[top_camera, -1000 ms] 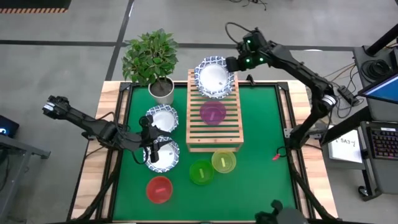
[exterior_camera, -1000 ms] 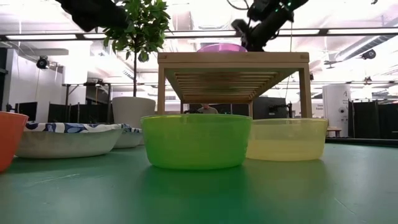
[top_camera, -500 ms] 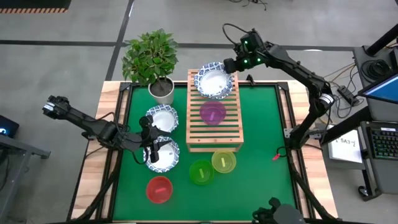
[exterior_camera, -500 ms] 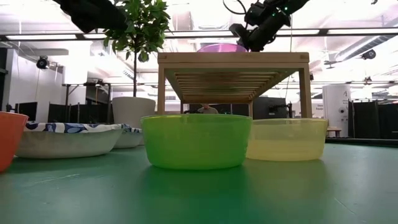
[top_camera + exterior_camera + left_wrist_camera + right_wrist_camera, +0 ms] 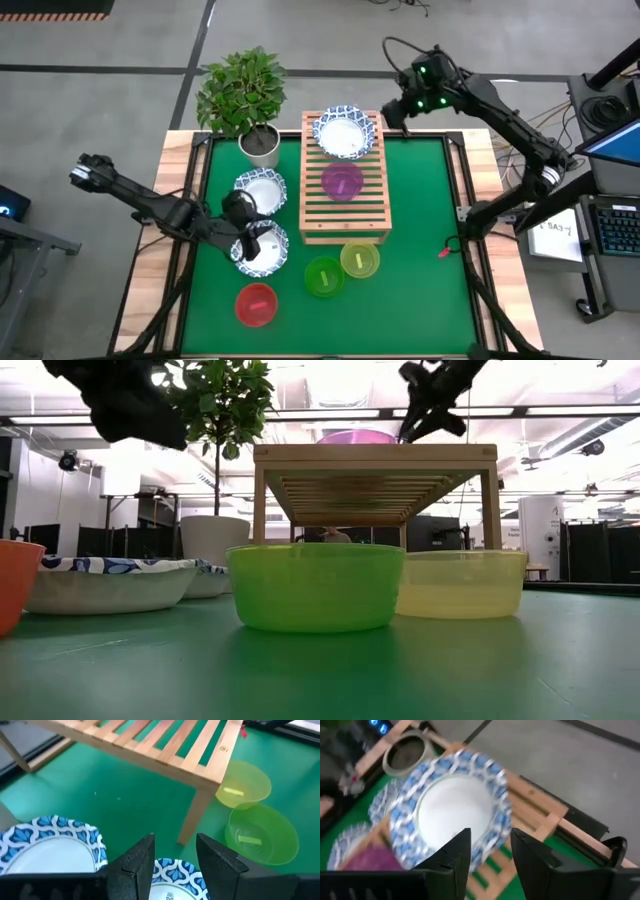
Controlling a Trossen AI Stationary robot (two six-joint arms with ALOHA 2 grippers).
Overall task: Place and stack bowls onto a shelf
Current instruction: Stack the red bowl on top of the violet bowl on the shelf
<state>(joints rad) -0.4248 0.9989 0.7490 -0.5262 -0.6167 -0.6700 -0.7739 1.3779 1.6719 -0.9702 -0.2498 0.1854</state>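
Pulled back off the shelf (image 5: 344, 190) with right gripper (image 5: 397, 106) parted and empty (patterned bowl (image 5: 344, 134) now resting on the slats by the purple bowl (image 5: 342, 181)), left gripper (image 5: 247, 243) spread over another patterned bowl (image 5: 262, 250), gripping nothing.

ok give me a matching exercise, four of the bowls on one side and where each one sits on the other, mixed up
Things:
1. purple bowl
2. red bowl
3. yellow bowl
4. blue-rimmed bowl under the left hand

Places:
A. on the green mat, touching the green bowl
B. on top of the wooden shelf, beside another blue-rimmed bowl
C. alone at the mat's front edge
D. on the mat, next to a second blue-rimmed bowl near the plant pot

Pairs: 1-B, 2-C, 3-A, 4-D
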